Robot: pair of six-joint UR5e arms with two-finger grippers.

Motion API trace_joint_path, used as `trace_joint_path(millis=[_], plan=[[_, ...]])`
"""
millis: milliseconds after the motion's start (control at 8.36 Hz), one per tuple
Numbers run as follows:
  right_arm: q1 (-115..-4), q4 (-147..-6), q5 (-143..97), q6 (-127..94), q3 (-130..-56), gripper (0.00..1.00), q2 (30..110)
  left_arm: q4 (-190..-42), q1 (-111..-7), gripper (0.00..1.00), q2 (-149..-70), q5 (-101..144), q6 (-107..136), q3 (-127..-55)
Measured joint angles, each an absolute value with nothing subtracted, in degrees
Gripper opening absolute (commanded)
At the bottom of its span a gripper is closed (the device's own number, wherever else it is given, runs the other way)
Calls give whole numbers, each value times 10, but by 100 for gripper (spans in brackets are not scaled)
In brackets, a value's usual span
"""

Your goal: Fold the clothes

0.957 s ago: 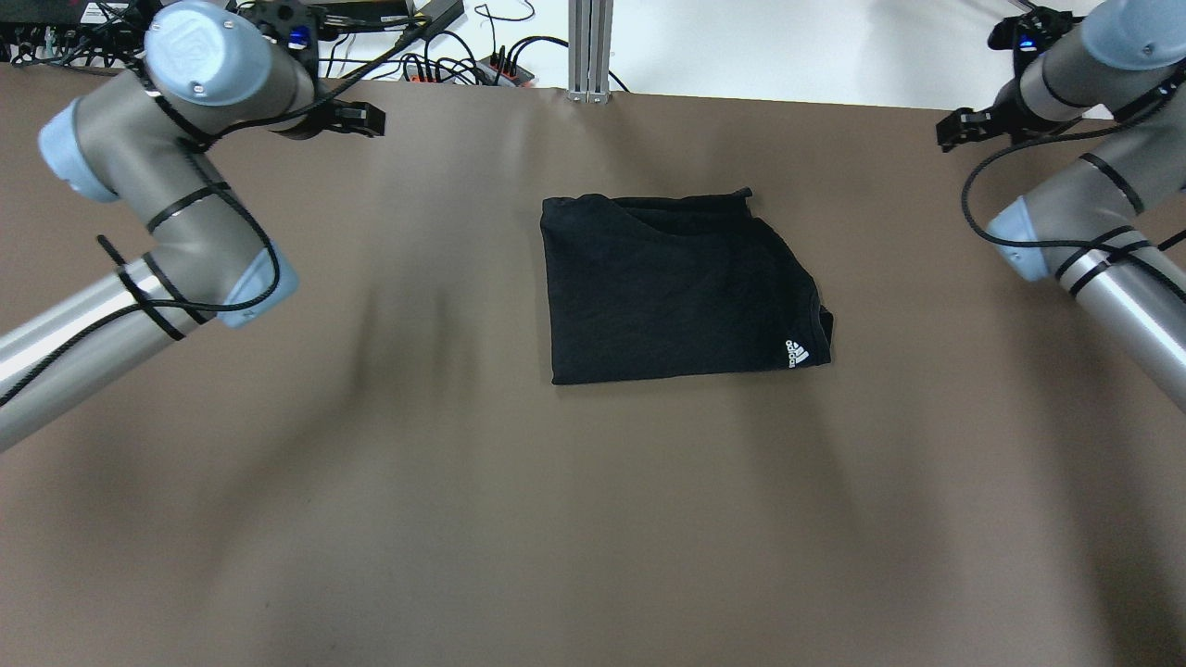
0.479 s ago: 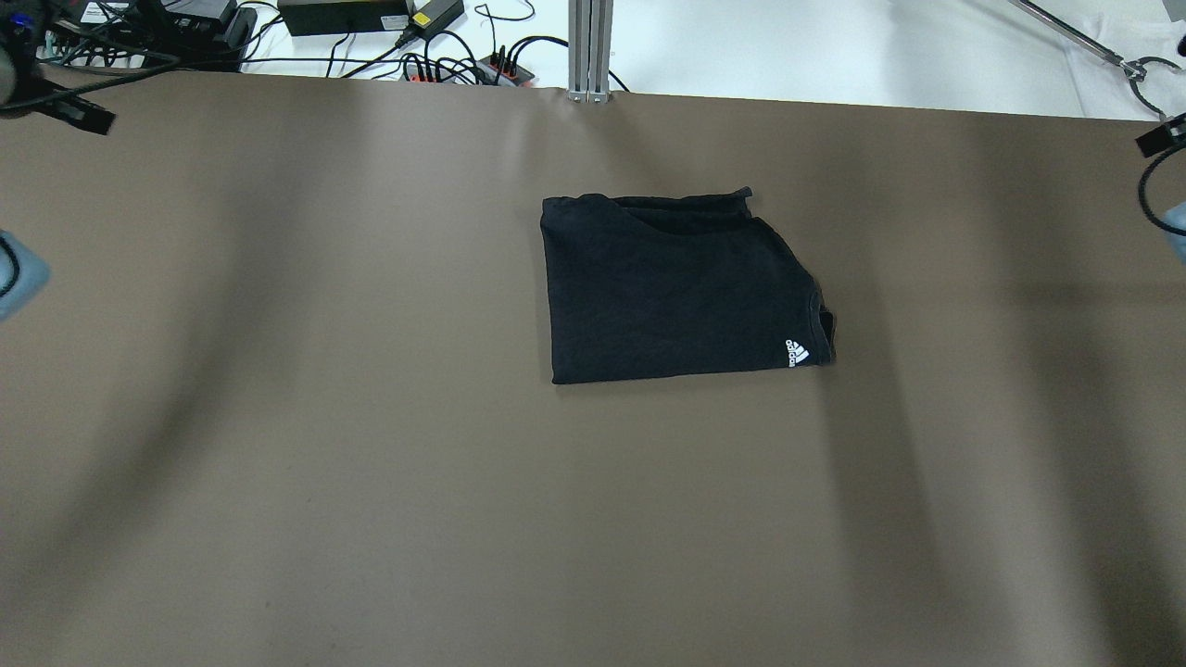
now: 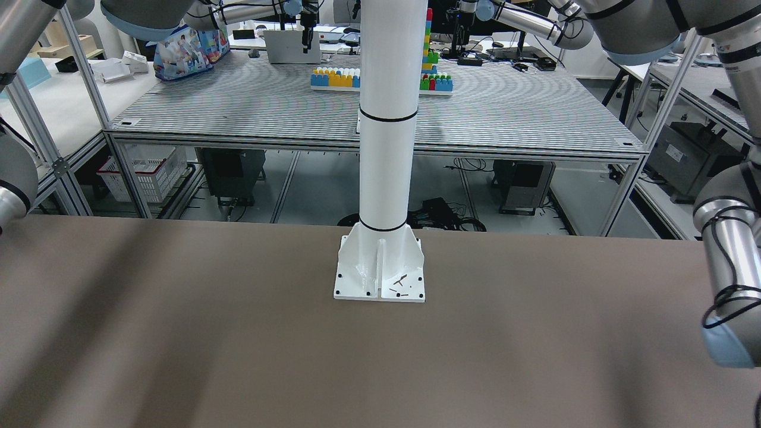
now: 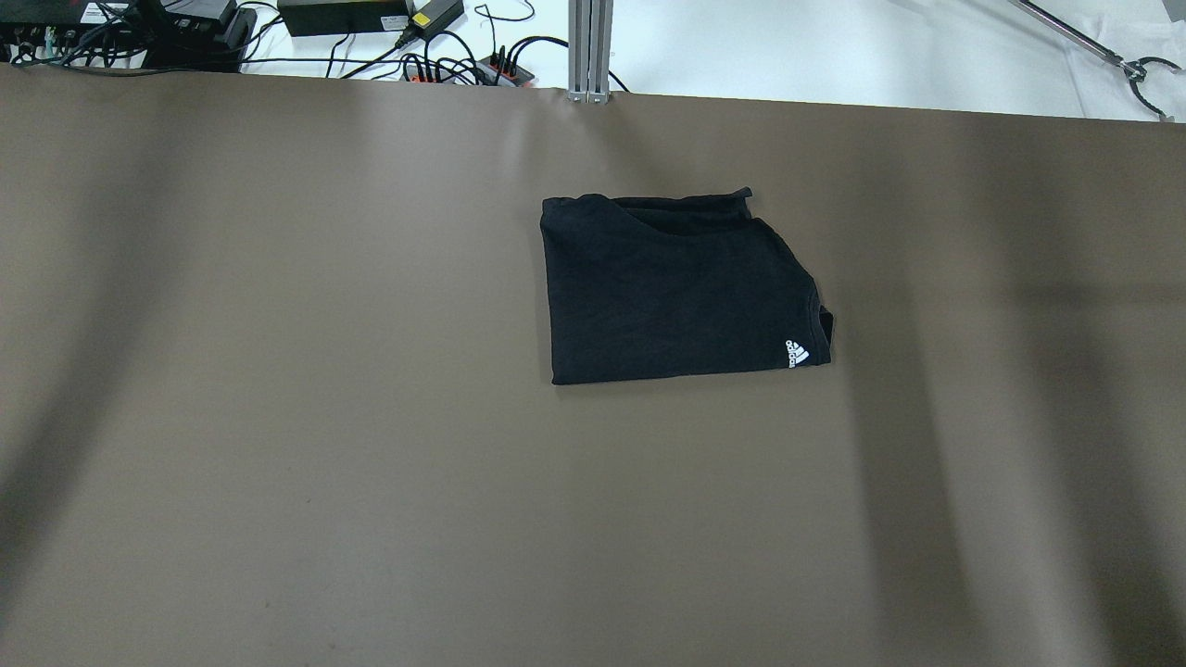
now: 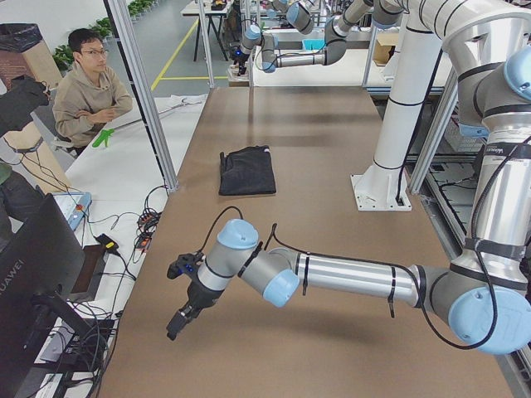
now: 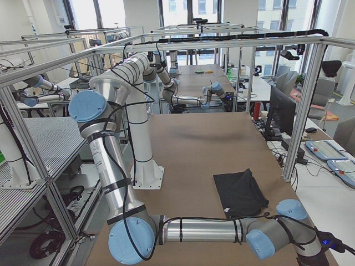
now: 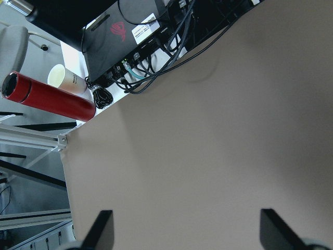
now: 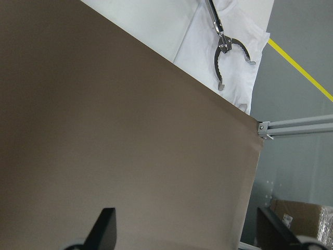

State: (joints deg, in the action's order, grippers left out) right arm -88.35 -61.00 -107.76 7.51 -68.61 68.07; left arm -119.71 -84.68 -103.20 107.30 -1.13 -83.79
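Left gripper and right gripper: jaws released, empty. Folded shirt lies well apart, between both, probably nearer the right.

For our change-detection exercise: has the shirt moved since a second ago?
No. The shirt keeps its spot, just below and right of the post.

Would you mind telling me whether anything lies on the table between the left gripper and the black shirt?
Nothing visible does. The left gripper hangs open near the table's left end, and only bare brown table shows between it and the folded shirt near the middle.
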Motion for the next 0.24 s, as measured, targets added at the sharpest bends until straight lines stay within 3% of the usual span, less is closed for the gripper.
trace_joint_path(millis=[239], plan=[[-893,-610,-1078,79,-712,95,708,-1269,-884,100,-1027,1110,-47,-777]])
